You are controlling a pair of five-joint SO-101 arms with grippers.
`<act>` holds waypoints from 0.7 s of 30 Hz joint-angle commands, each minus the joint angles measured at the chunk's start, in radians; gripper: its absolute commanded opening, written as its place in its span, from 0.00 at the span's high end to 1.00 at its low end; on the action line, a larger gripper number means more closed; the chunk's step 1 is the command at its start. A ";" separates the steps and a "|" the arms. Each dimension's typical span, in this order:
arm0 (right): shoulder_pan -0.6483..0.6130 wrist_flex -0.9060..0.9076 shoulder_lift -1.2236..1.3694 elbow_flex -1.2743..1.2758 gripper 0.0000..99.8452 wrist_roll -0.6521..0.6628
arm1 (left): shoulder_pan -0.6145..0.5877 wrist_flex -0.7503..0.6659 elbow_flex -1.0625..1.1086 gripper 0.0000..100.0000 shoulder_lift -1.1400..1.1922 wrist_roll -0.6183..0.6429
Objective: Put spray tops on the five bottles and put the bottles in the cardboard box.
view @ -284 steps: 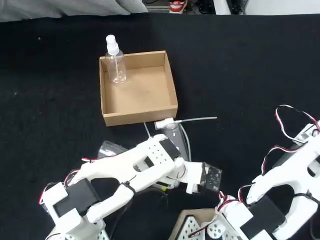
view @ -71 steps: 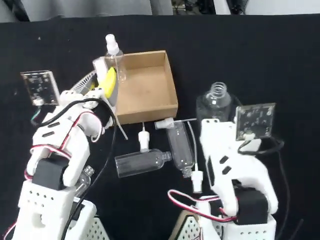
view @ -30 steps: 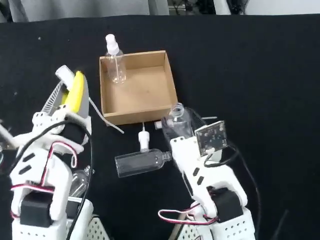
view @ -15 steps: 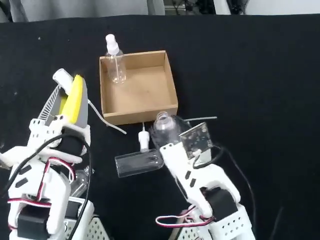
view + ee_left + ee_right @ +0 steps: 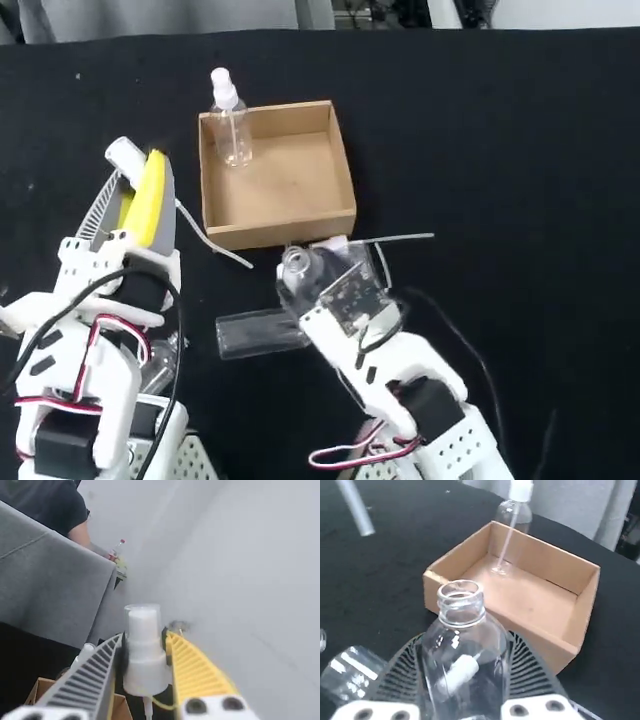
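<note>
**High view.** The cardboard box (image 5: 280,228) sits open on the black table. One capped bottle (image 5: 232,125) stands up inside the box, in its far left corner, with a spray top on it. The left gripper (image 5: 132,172) is up in the air, out past the box's left wall. Its fingers (image 5: 150,195), one grey and one yellow, are pressed on a white spray top (image 5: 122,153). The top's thin tube (image 5: 205,240) hangs down toward the box's near left corner. The right gripper (image 5: 312,285) is just by the box's near wall. It is clamped on an open bottle (image 5: 298,272) that stands up with its mouth on top. A lying bottle (image 5: 262,333) rests on its side on the table, a bit further from the box than the held one. A loose spray top (image 5: 330,243) lies right beside the box's near wall.

**Left wrist view.** The left gripper (image 5: 145,647) squeezes the white spray top (image 5: 145,655) between its grey and yellow fingers (image 5: 195,675). A brown bit of the box (image 5: 36,696) peeks out past the grey one.

**Right wrist view.** The right gripper (image 5: 465,665) hugs the open bottle (image 5: 461,630) from both sides with its dark ribbed fingers (image 5: 530,667). The bottle has no top on it. The box (image 5: 545,562) is just behind the bottle. The capped bottle (image 5: 514,515) stands in the box's far corner. The lying bottle (image 5: 345,672) is beside the held one, on the side away from the box.
</note>
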 commanded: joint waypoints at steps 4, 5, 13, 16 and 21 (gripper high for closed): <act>-0.025 -0.026 -0.108 -0.001 0.99 0.051 | 0.082 -0.015 -0.008 0.97 -0.008 0.005; -0.025 -0.026 -0.108 -0.001 0.99 0.051 | 0.094 -0.015 -0.008 0.97 -0.008 0.005; -0.025 -0.026 -0.108 -0.005 0.99 0.051 | 0.177 -0.025 0.015 0.97 -0.006 -0.038; -0.025 -0.026 -0.108 -0.007 0.99 0.049 | 0.203 -0.026 0.027 0.97 -0.006 -0.038; -0.026 -0.028 -0.108 -0.007 0.99 0.051 | 0.211 -0.032 0.028 0.97 -0.003 -0.038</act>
